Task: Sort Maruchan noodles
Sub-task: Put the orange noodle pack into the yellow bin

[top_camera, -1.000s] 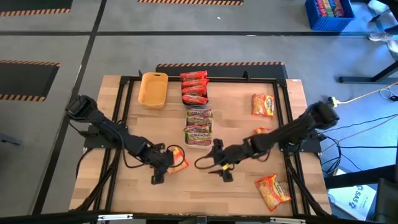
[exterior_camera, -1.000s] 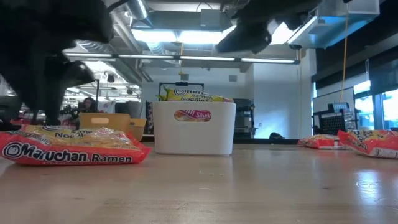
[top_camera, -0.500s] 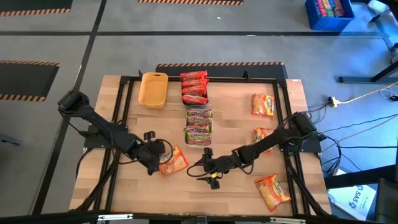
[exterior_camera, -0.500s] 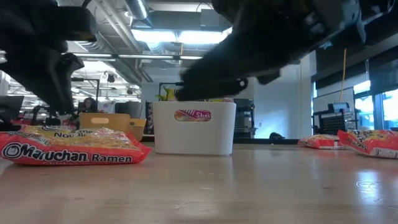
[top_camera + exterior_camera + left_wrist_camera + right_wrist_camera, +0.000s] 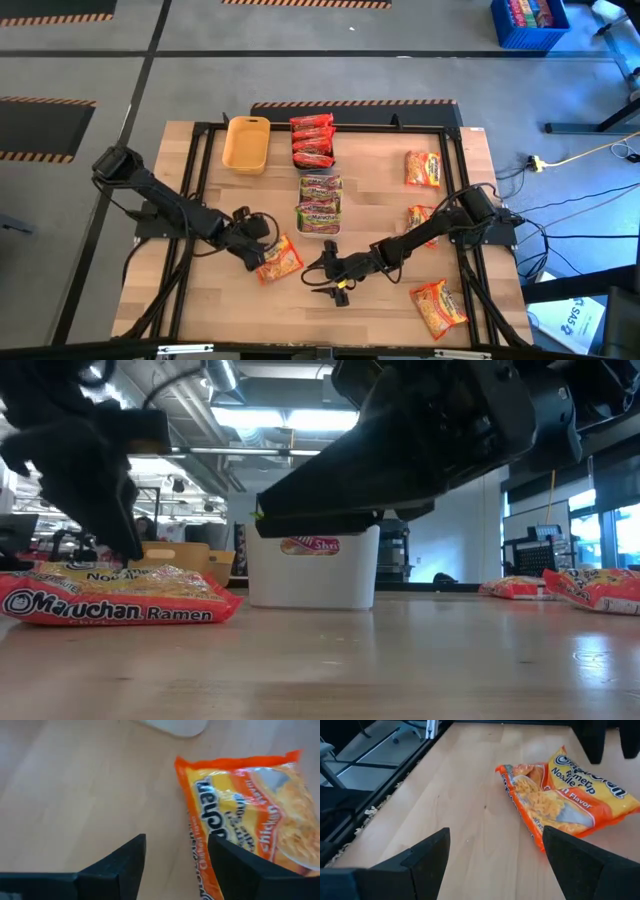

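An orange-yellow Maruchan packet lies flat on the table near its near edge, also seen in the low view. My left gripper is open and stands over the packet's left edge; in the left wrist view one finger overlaps the packet. My right gripper is open, low over the table to the right of this packet and pointing at it. In the right wrist view the packet lies ahead of the spread fingers, apart from them. My left gripper stands with one finger at the orange packet's long edge, coming from above. Whether the finger touches the packet, I cannot tell. The packet lies flat on the table.
At the far side stand a yellow tray and a tray of red packets. A white tray of green-pink packets sits mid-table. Three more orange packets lie on the right. A black frame edges the table.
My left gripper has drawn back from over the orange packet toward the table's far side, leaving the packet uncovered and flat. My right arm has sunk low over the table and moved left, toward the packet.
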`<move>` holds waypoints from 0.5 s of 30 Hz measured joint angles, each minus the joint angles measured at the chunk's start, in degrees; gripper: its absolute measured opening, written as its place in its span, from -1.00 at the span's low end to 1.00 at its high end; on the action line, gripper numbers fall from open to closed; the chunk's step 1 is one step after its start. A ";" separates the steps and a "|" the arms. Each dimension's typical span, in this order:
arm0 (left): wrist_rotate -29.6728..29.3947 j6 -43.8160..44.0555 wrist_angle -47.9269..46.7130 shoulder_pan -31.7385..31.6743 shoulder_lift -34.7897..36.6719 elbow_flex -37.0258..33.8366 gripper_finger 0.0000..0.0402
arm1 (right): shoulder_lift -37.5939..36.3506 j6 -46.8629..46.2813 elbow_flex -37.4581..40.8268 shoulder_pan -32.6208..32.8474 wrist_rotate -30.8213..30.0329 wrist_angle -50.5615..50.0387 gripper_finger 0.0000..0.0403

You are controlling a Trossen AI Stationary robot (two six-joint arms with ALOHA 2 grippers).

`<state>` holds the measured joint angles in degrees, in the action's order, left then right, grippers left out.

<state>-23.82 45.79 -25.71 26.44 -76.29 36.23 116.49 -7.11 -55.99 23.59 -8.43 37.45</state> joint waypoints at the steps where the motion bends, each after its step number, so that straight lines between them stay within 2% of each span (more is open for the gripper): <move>1: 1.32 0.50 1.26 -0.60 0.00 -0.86 0.06 | 0.00 0.00 0.00 0.00 -0.01 0.03 0.51; 9: 18.75 0.38 19.91 -5.99 -0.02 -8.99 0.05 | -0.02 1.09 0.00 0.00 0.01 0.33 0.51; 15: 26.84 0.58 28.29 -8.61 -0.02 -12.00 0.05 | -0.02 1.09 0.00 0.00 0.01 0.25 0.51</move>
<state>3.02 46.37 2.58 17.84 -76.31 24.23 116.46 -6.02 -55.99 23.59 -8.43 37.70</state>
